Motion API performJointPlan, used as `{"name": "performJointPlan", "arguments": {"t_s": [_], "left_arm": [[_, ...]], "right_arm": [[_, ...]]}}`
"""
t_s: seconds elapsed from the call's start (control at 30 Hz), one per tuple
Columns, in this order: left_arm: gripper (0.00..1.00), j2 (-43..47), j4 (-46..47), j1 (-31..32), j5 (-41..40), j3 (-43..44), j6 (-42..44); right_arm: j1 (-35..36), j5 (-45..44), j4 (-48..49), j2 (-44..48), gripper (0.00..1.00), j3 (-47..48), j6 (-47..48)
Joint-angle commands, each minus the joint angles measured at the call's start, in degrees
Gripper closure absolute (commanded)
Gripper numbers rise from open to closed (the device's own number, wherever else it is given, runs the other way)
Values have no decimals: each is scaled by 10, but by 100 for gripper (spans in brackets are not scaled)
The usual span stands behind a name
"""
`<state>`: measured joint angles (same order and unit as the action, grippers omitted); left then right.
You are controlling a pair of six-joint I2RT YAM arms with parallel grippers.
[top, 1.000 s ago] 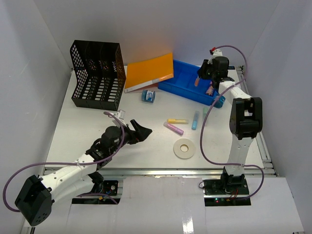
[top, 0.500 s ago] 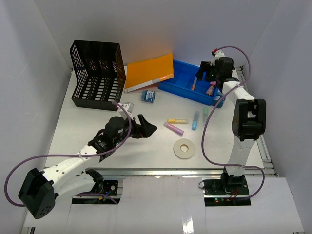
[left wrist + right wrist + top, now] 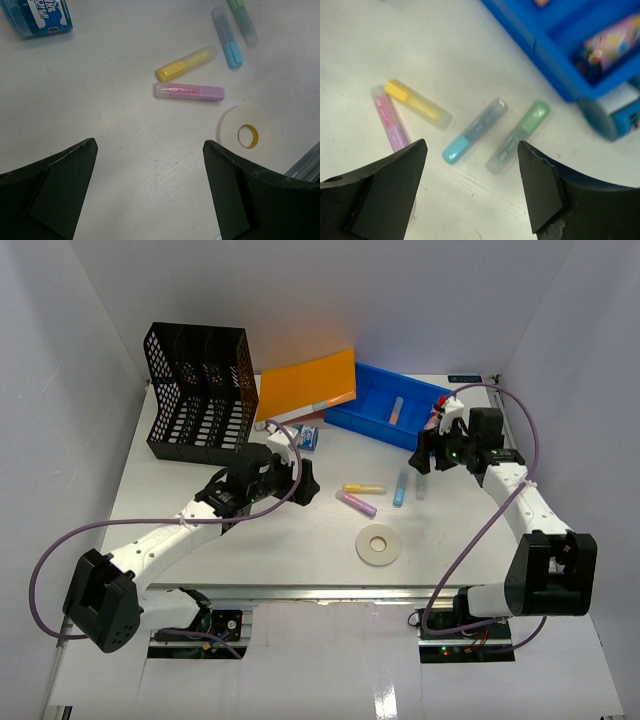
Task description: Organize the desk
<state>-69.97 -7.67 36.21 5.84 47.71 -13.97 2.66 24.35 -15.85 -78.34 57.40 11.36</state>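
On the white desk (image 3: 300, 545) lie a yellow highlighter (image 3: 363, 487), a pink one (image 3: 356, 503), a blue one (image 3: 400, 485) and a green one (image 3: 420, 482). My left gripper (image 3: 303, 476) hovers open just left of them, nothing between its fingers; its wrist view has the pink highlighter (image 3: 189, 92) and yellow highlighter (image 3: 186, 63) ahead. My right gripper (image 3: 426, 454) is open and empty above the blue highlighter (image 3: 475, 130) and green highlighter (image 3: 519, 135), near the blue tray (image 3: 372, 425). An orange highlighter (image 3: 397, 408) lies in the tray.
A white tape roll (image 3: 378, 545) lies near the front. A blue tub (image 3: 306, 438) sits beside an orange folder (image 3: 305, 388). A black mesh file rack (image 3: 200, 392) stands back left. Another blue container (image 3: 610, 115) sits by the tray's right end.
The right gripper opened over the blue tray, left an orange highlighter there and drew back toward the blue and green highlighters. The left arm reached farther in, toward the yellow and pink ones.
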Motion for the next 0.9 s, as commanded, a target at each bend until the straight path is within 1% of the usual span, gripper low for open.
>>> {"name": "performJointPlan", "arguments": {"t_s": [0.0,0.1,0.2,0.3,0.4,0.53,0.6,0.87], "left_arm": [[2,-1,-10,-2,-16,-10,93],[2,7,-9,-2,-25,-19,99],[2,19,-12,-2,-36,-21,102],[2,30,-15,-2,-44,-23,104],[2,40,-15,-2,-49,-24,106],[2,44,-16,-3,-50,-24,109],[2,45,-16,-3,-65,-25,109],[2,41,-17,-5,-70,-25,112]], "right_arm": [[13,-93,-19,-3,22,-40,-21],[30,-176,5,-24,25,-51,-64],[35,-214,22,-44,26,-61,-83],[35,-220,45,-57,26,-69,-91],[36,-221,47,-83,28,-60,-98],[36,-257,52,-122,30,-39,-105],[36,-259,57,-139,31,-33,-109],[36,-249,64,-184,42,-20,-109]]}}
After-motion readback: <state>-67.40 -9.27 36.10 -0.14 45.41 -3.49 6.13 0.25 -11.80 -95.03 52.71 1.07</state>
